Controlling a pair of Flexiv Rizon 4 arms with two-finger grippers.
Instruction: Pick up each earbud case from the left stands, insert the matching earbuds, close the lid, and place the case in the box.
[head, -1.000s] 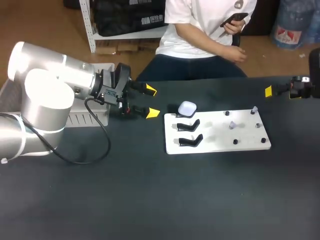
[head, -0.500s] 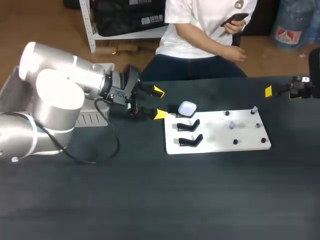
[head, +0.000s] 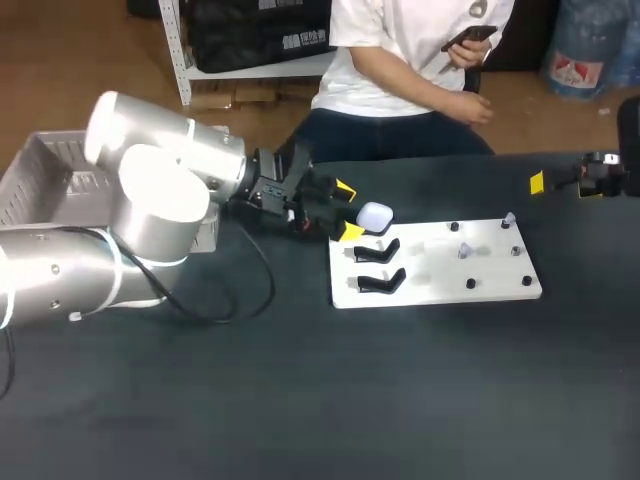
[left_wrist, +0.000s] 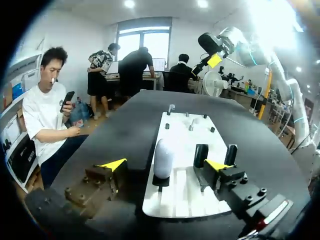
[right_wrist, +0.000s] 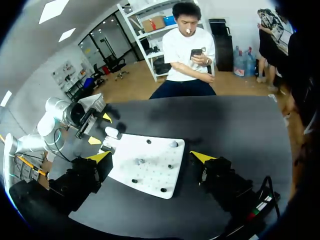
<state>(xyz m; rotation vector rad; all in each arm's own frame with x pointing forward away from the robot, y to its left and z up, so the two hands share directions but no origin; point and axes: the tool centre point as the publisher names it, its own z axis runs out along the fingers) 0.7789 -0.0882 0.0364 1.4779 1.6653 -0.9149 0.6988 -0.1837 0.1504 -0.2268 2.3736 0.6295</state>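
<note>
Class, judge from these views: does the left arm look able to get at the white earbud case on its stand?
Probably yes. The left tool stands open just short of the earbud case, its fingers spread wider than the case, and nothing lies between them.

Dark matte table (head: 300, 400) fills most of the head view. Brown wood floor (head: 80, 70) beyond its far edge. White metal shelf (head: 183, 50) stands there, with a black bag (head: 255, 30) on a low level. Blue water jug (head: 582, 45) on the floor, far right. Left wrist view: white walls (left_wrist: 187, 37), big window (left_wrist: 145, 40) at the room's end with daylight in, round ceiling lights (left_wrist: 131, 4) on. Right wrist view: square ceiling panels (right_wrist: 52, 11) lit, boxes (right_wrist: 154, 23) on the shelf's upper levels.
</note>
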